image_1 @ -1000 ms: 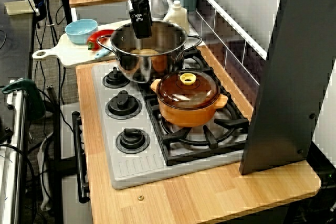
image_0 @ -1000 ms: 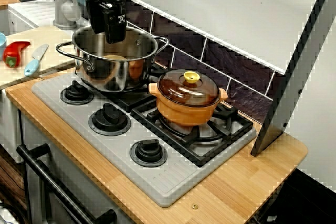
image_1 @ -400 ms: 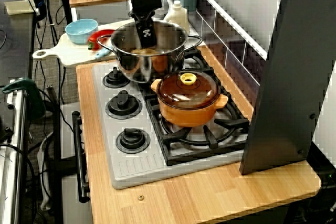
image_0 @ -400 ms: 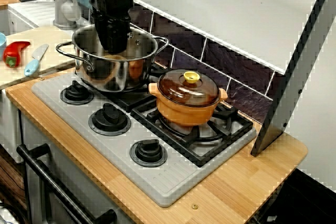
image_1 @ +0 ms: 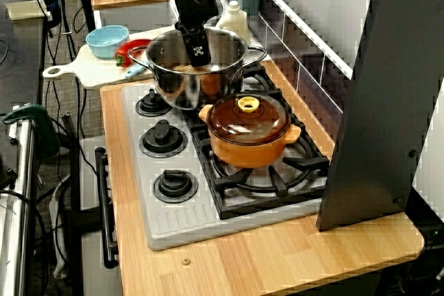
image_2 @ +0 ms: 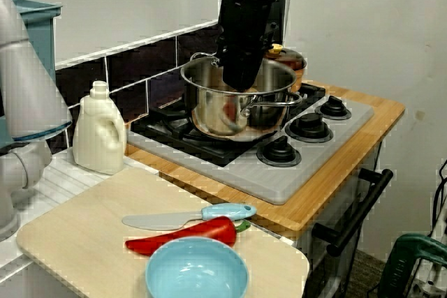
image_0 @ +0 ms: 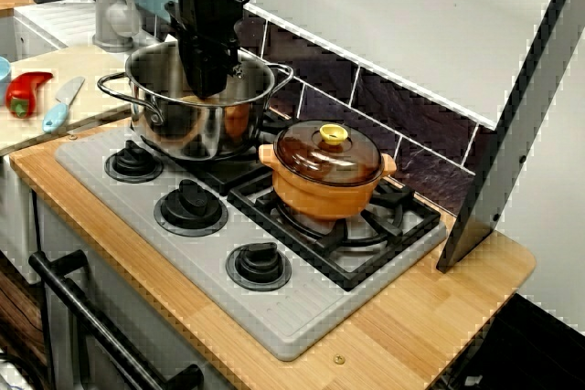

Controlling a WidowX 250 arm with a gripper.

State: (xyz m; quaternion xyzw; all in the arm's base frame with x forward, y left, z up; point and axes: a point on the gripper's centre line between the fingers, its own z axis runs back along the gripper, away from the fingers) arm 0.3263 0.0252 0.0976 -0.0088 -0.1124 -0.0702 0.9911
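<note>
The tool (image_0: 207, 90) hangs upright inside the steel pot (image_0: 203, 131) with its lower end below the rim. The pot's wall hides the fingers in every view, so I cannot tell whether they have closed on something or on nothing. The pot sits on the stove (image_0: 302, 321) burner nearer the cutting board (image_2: 77, 242). On its bottom, just beside the tool, lies a pale tan thing (image_1: 183, 68), too hidden to name. Just beside the pot, on the other burner, an orange casserole (image_0: 322, 196) stands shut under a brown glass lid (image_0: 327, 154), contents unseen. On the board lie a red pepper (image_2: 183, 236) and a blue-handled knife (image_2: 190, 216), and a light blue bowl (image_2: 196, 271) showing only its own blue inside
</note>
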